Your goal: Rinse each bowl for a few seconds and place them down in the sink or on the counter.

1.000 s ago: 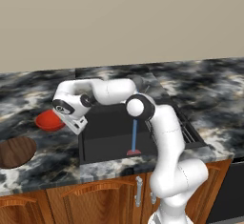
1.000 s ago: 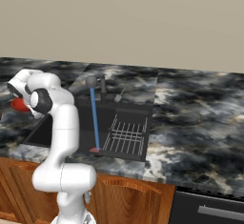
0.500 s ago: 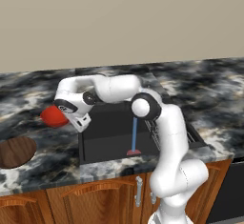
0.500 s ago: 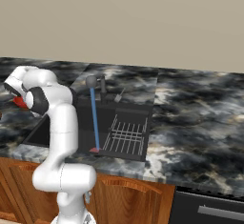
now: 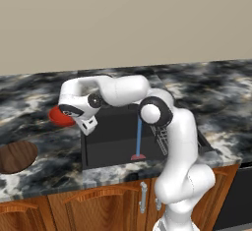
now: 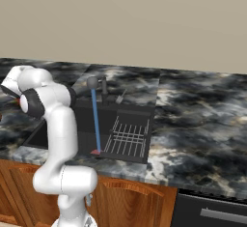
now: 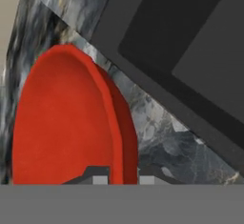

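Lifted higher off the desk point(image 5: 44, 149) since earlier, red bowl point(image 5: 60, 117) pinched by its rim in the end effector point(image 7: 123, 179). Best carried level toward the sink point(image 5: 118, 144) stream.

No text, label, brand, number or sign can be read anywhere in these pictures. The red bowl point(image 7: 66, 123), the wooden bowl point(image 5: 17, 156), the sink point(image 5: 118, 141) and the counter point(image 6: 202, 120) all have plain surfaces with no writing. The cabinet fronts point(image 5: 98, 205) below are likewise unmarked.
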Tool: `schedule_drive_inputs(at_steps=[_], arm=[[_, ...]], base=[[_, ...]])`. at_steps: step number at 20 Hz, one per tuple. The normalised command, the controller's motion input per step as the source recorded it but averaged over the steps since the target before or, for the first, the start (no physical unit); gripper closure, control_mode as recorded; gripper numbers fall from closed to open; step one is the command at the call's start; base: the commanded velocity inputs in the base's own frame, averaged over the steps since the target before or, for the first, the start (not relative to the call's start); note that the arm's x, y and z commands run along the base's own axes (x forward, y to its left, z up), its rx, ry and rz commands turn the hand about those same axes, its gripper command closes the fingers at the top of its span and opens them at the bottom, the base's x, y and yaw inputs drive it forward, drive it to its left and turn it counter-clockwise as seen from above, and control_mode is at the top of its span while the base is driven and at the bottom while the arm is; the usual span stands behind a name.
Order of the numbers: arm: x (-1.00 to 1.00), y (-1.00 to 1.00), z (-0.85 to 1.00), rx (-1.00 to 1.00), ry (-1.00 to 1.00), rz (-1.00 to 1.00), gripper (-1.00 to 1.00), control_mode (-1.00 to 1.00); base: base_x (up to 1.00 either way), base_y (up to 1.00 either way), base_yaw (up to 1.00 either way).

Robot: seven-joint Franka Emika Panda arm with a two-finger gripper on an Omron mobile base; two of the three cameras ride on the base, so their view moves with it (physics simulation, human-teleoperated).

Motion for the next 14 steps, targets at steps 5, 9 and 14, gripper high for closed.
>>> schedule_drive_inputs(at_steps=[5, 9, 14], arm=[[-0.22, -0.15, 0.27, -0.01, 0.00, -0.10, 1.00, -1.00], [-0.28, -0.14, 0.24, -0.02, 0.00, -0.08, 1.00, -1.00], [-0.33, -0.14, 0.19, -0.02, 0.00, -0.07, 1.00, -1.00]], base=[[0.00, 0.00, 0.00], [0.00, 0.00, 0.00], [0.00, 0.00, 0.00]])
